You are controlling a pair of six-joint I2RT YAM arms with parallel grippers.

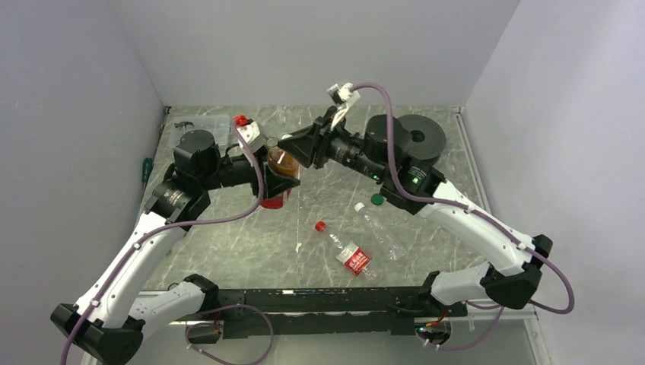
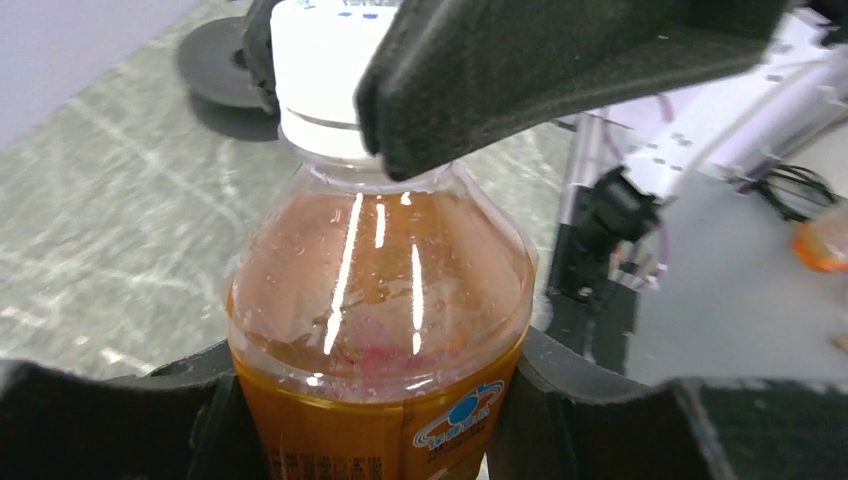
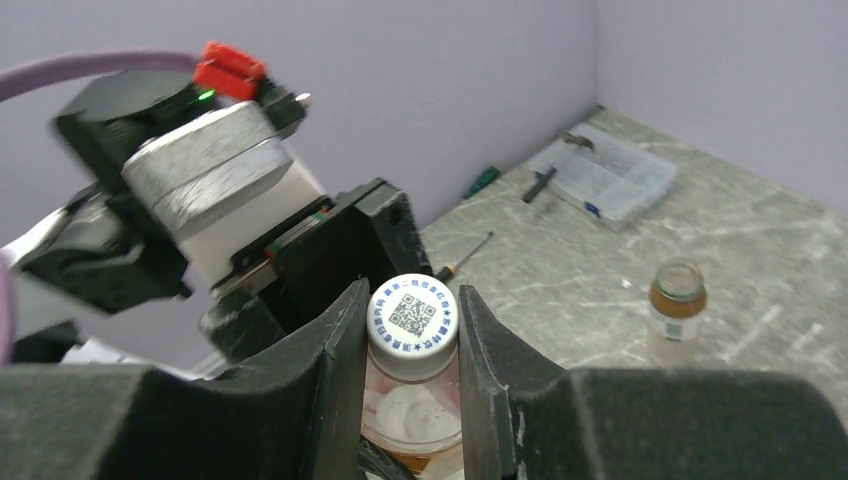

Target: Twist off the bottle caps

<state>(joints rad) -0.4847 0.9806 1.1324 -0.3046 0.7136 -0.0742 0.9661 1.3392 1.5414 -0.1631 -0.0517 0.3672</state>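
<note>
Left gripper: clamped round the body of the amber tea bottle below the shoulder, probably to stop it turning (an anchor).
Amber tea bottle: between the two arms, left of the table's middle; its base is clear of the table.
White cap: on the neck, QR print facing up.
Right gripper: fingers pressed against the cap's sides, set for the twist.
Long axis: roughly upright, cap end uppermost.

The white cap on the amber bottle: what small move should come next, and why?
Probably a twist of the right tool. It is shut on the white cap, while the left tool grips the amber bottle by its body. With both holds set, turning the cap should start loosening it.
</note>
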